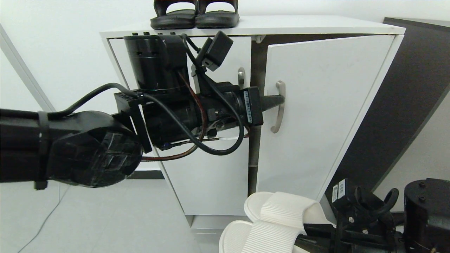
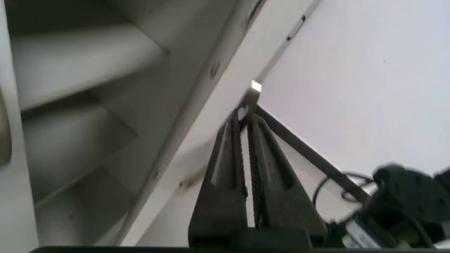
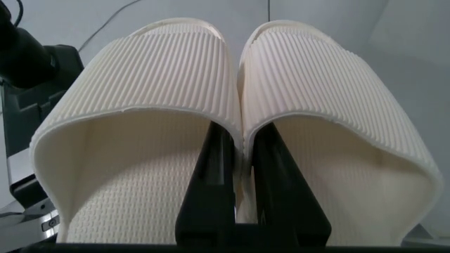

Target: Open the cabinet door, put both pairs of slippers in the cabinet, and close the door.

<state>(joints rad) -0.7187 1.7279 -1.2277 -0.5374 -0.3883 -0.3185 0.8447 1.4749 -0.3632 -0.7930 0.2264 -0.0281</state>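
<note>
The left gripper (image 1: 278,100) pinches the door handle (image 1: 278,121) to pull the cabinet (image 1: 316,26) open, the right gripper (image 3: 242,140) squeezes the white slippers (image 1: 277,214) together below it, and the black slippers (image 1: 195,17) sit on top.

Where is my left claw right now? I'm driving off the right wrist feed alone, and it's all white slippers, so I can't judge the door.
Observer: The left claw is closed on the handle of the cabinet's right door.
Operator: Is that door open at all?
Observer: Slightly. A dark gap shows between it and the left door, and the left wrist view looks in at the shelves.
Operator: And the other pair?
Observer: The black slippers sit side by side on the cabinet top.
</note>
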